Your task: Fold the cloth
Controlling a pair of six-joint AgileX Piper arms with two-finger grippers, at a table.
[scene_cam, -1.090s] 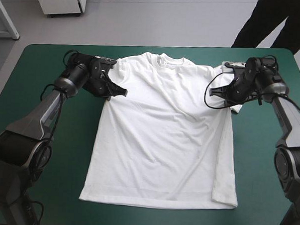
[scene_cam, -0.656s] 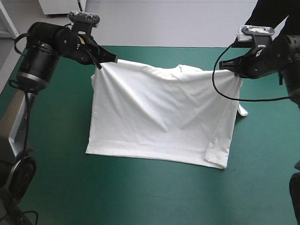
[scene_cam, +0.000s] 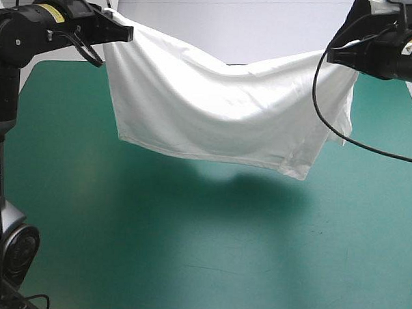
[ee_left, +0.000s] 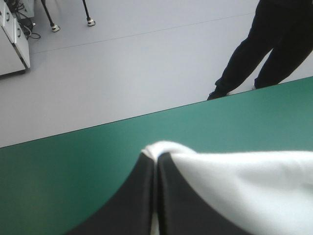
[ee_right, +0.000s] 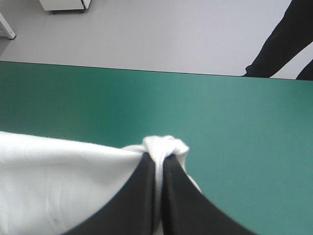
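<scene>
The white T-shirt (scene_cam: 215,107) hangs in the air above the teal-green table (scene_cam: 188,243), stretched between both arms and sagging in the middle. My left gripper (scene_cam: 122,33) is shut on the T-shirt's upper left corner, high over the table's far left. My right gripper (scene_cam: 333,56) is shut on the upper right corner, high at the far right. The hem droops lowest near the right side. In the left wrist view the black fingers (ee_left: 142,196) pinch a white fold (ee_left: 230,181). In the right wrist view a bunched knot of T-shirt (ee_right: 164,145) pokes out between the fingertips.
The shirt's shadow falls across the table's middle (scene_cam: 245,187). The table's far edge (ee_right: 146,71) shows in both wrist views, with grey floor beyond.
Both grippers have risen from the table, lifting the T-shirt by its shoulders. It lay flat earlier, then draped with its hem on the table, and now hangs wholly off the surface.
</scene>
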